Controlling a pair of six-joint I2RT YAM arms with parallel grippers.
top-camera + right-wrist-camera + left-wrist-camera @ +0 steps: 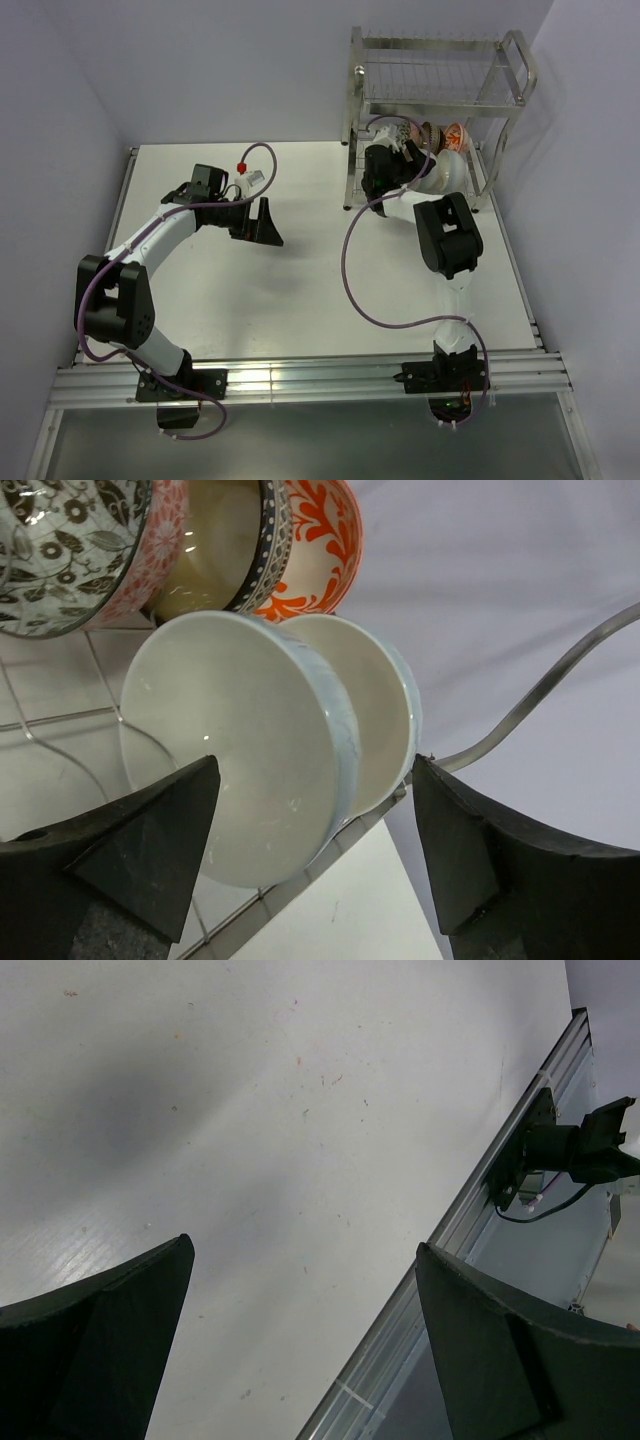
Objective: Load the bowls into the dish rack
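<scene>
Checking R gripper (315, 763) first: fingers (140, 865) spread wide at lower left and lower right of wrist view, clamped on nothing. Straddles the two plain white bowls, front white bowl (240, 770) and rear white bowl (375, 715), nested close, both on edge, openings turned toward camera. Overlaps front bowl's lower edge w/ the left-of-frame finger; can't tell if touching. Leaves a thin gap btwn the right-of-frame finger and rear bowl's rim.

L gripper (304, 1245): wide apart too, nothing btwn the fingers, nothing touched. Hangs over bare table (300, 290), left of centre in top view.

All five bowls in dish rack (520, 75), lower tier, upper right of top view. Behind the white pair, along top edge of R wrist view:
- grey-white patterned bowl (60, 540) w/ pink outside, upper left
- dark brown bowl (215, 540) w/ tan inside, next to it
- orange-red patterned bowl (315, 540), rightmost

Stand on edge, packed close side by side. Rack wire (540, 695) curving across right of frame.

Surface: white tabletop, faint specks and scuffs in L wrist view. Aluminium rail (300, 378) along bottom of top view, arm bases bolted on. Pale lilac walls (200, 70) at left, back and right.
</scene>
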